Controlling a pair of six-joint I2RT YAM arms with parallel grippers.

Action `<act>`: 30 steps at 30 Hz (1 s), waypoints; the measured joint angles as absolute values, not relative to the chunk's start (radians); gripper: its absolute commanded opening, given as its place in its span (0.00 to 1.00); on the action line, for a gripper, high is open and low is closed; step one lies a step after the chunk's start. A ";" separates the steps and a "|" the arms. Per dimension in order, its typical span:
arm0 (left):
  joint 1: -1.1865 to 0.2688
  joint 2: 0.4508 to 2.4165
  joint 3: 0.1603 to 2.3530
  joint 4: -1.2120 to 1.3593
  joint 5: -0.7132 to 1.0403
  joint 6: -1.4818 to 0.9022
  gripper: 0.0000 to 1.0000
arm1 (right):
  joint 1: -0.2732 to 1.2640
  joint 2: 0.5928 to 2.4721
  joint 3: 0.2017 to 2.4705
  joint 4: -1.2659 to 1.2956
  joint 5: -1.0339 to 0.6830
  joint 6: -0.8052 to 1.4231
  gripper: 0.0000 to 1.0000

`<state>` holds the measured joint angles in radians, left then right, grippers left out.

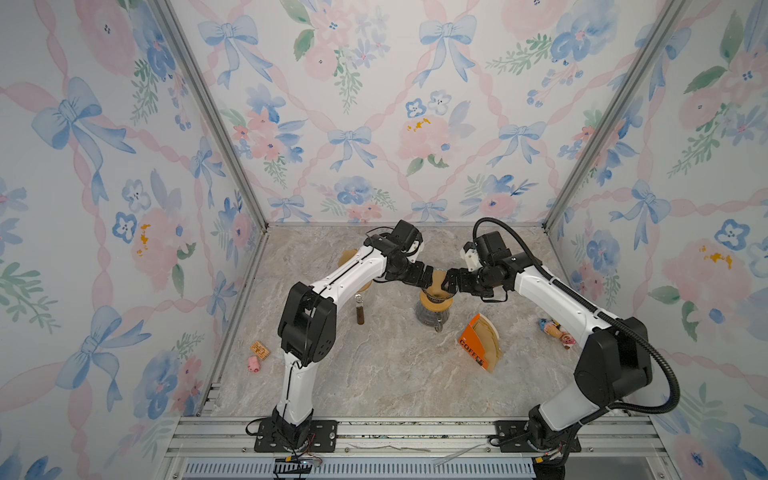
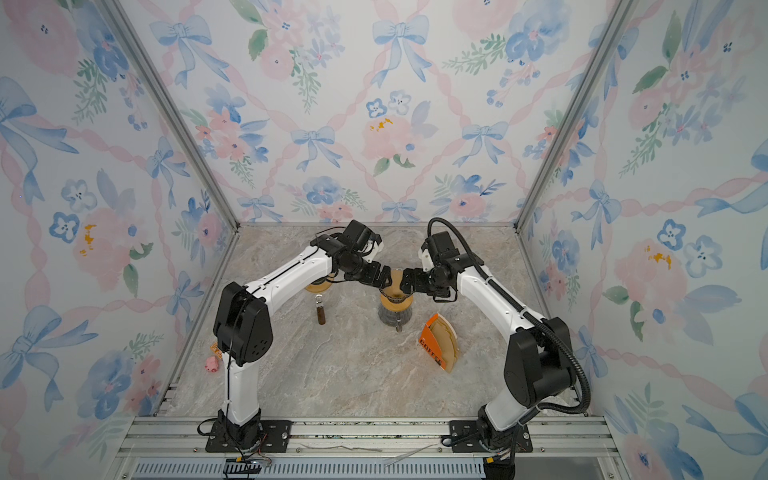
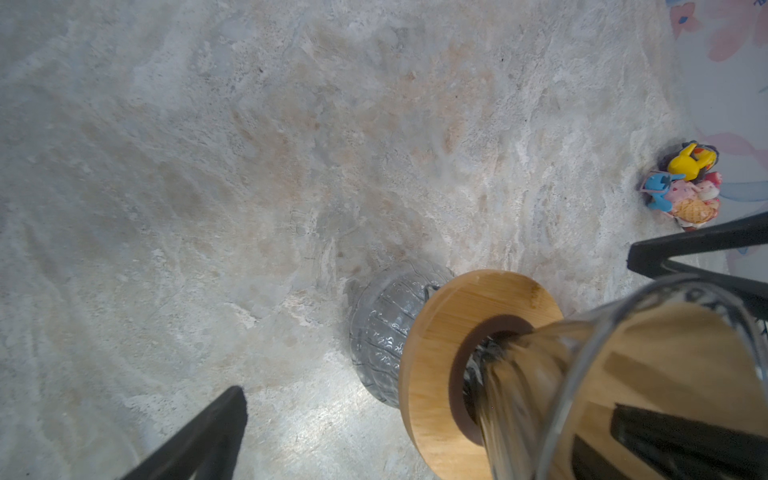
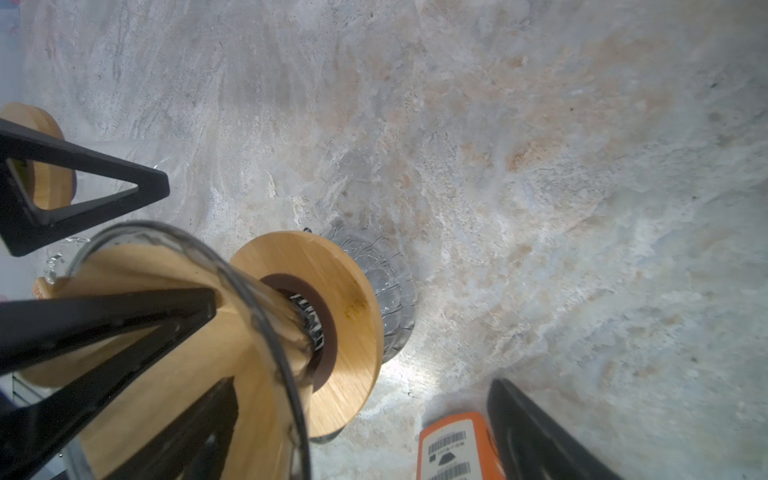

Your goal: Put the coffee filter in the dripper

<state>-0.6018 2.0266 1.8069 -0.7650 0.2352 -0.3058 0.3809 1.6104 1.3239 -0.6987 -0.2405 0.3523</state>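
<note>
In both top views the dripper (image 1: 434,300) (image 2: 395,301), a glass cone on a wooden collar over a glass carafe, stands mid-table. A brown coffee filter (image 1: 438,283) (image 2: 394,283) lies inside the cone. My left gripper (image 1: 426,276) (image 2: 380,276) and right gripper (image 1: 451,280) (image 2: 405,282) meet over the rim, both open. In each wrist view the filter (image 3: 665,357) (image 4: 199,374) shows through the glass above the collar (image 3: 440,332) (image 4: 332,270). The left gripper (image 3: 428,401) and the right gripper (image 4: 365,382) each have one finger in the cone and one outside. Neither grips anything.
An orange box of filters (image 1: 478,343) (image 4: 453,449) lies right of the dripper. A small brown bottle (image 1: 359,311) stands left of it, with a wooden-topped glass piece (image 1: 347,257) behind the left arm. Toy figures (image 1: 557,332) (image 3: 685,183) sit far right, a pink toy (image 1: 253,365) far left.
</note>
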 measured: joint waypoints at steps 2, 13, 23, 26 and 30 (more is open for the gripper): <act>-0.602 2.027 1.807 -0.765 0.235 -0.306 0.98 | 0.388 1.610 1.324 -0.699 -0.244 0.352 0.96; -0.602 2.027 1.807 -0.765 0.236 -0.306 0.98 | 0.408 1.645 1.326 -0.727 -0.178 0.350 0.96; -0.602 2.027 1.807 -0.765 0.235 -0.306 0.98 | 0.402 1.655 1.346 -0.715 -0.199 0.353 0.96; -0.602 2.027 1.807 -0.765 0.235 -0.306 0.98 | 0.393 1.655 1.363 -0.706 -0.213 0.352 0.96; -0.602 2.027 1.807 -0.765 0.235 -0.306 0.98 | 0.381 1.655 1.382 -0.702 -0.212 0.344 0.96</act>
<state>-0.6018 2.0266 1.8069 -0.7654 0.2352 -0.3061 0.3805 1.6554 1.3823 -0.7017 -0.2115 0.3443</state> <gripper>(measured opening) 0.982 0.963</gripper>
